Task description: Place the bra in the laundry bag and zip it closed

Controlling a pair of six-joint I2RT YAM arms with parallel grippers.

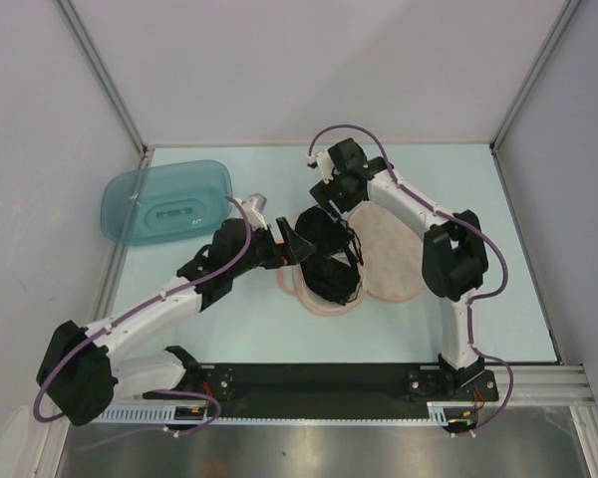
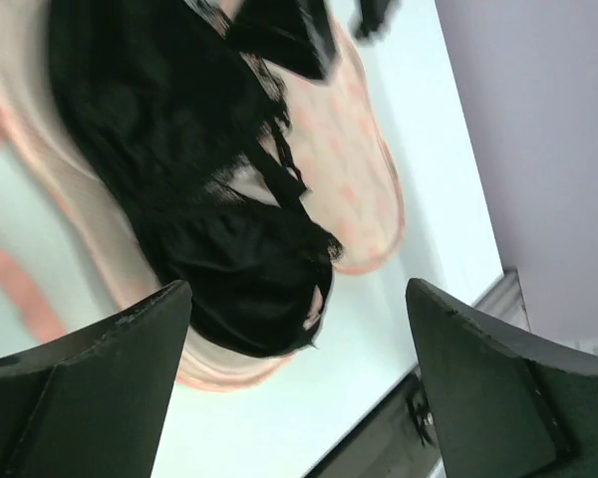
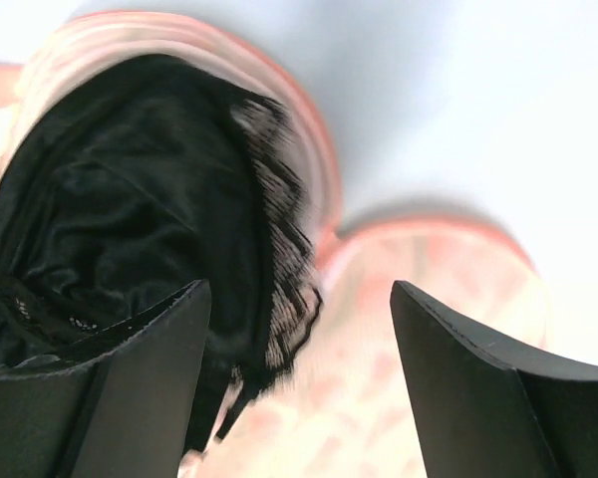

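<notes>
One black bra (image 1: 331, 261) lies bunched inside one open laundry bag (image 1: 397, 257) at the middle of the pale worktop (image 1: 503, 299). It covers the bag's left lobe, and its lace edge reaches the hinge between the two lobes. The right lobe lies bare, its orange motifs showing, and the pink zip rim is unfastened all round. Two arms reach over the bag. The left pincer (image 1: 297, 244) hangs at the bag's left edge with its two fingers (image 2: 130, 378) wide apart and nothing between them. The right pincer (image 1: 331, 209) hangs over the bag's far edge, its jaws likewise spread and empty above the bra. One teal plastic tub (image 1: 164, 202) sits well to the left of the bag.
</notes>
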